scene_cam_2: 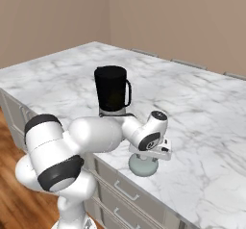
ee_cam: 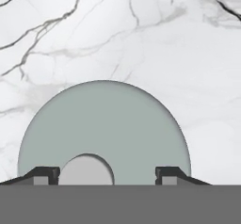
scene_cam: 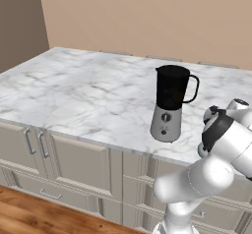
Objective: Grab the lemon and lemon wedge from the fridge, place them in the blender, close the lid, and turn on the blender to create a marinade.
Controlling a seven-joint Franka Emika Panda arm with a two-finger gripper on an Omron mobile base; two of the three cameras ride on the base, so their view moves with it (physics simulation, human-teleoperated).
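The gripper (ee_cam: 107, 175) is held spread, empty, directly above the lid (ee_cam: 104, 129) — the disc lies flat on the marble counter (ee_cam: 141, 39). The blender (scene_cam_2: 112, 94) is seen just behind and beside the gripper.

a white marble countertop (scene_cam: 74, 88) with grey veining tops beige panelled cabinets (scene_cam: 74, 164) with metal handles (scene_cam: 43, 144), set on a wood plank floor (scene_cam: 29, 213) against plain tan walls (scene_cam: 147, 16).
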